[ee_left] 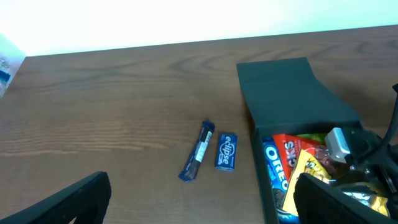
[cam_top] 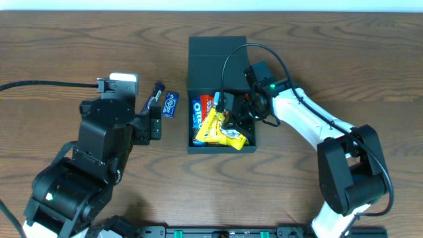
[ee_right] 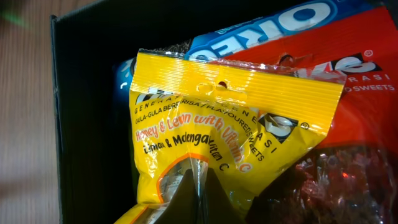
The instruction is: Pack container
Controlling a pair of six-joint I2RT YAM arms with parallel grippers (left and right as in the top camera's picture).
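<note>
**Container**, dark green, matte, square rigid box (cam_top: 221,148): stands at the centre of the brown wood-grain table (cam_top: 330,53). Its hinged flap lid (cam_top: 217,63) is thrown open toward 12 o'clock.

**Contents**
- Blue Oreo packet (cam_top: 197,114): lies along the 9 o'clock wall.
- Red glossy sweets packet (cam_top: 207,104): just beside the blue Oreo packet, on its 3 o'clock side.
- Yellow crinkled plastic sachet (cam_top: 217,129): rests tilted on top of both, reaching toward the 6 o'clock wall.

**Right gripper** (cam_top: 232,119): reaches in over the box from 3 o'clock. In the right wrist view its dark fingers (ee_right: 189,202) sit at the sachet's lower edge, where the foil bunches. They seem pinched narrow on the yellow crinkled plastic sachet, though the contact itself is partly hidden.

**Left gripper** (cam_top: 157,122): at 9 o'clock of the container and apart from it. Its jaws are spread wide with nothing between them, as the left wrist view shows.

**Loose on the table**, between the left gripper and the box
- Slim blue wrapped stick (cam_top: 154,98).
- Small dark blue Eclipse pack (cam_top: 170,104): just beside the stick on its 3 o'clock side. The two are near each other, but whether they touch cannot be told.
</note>
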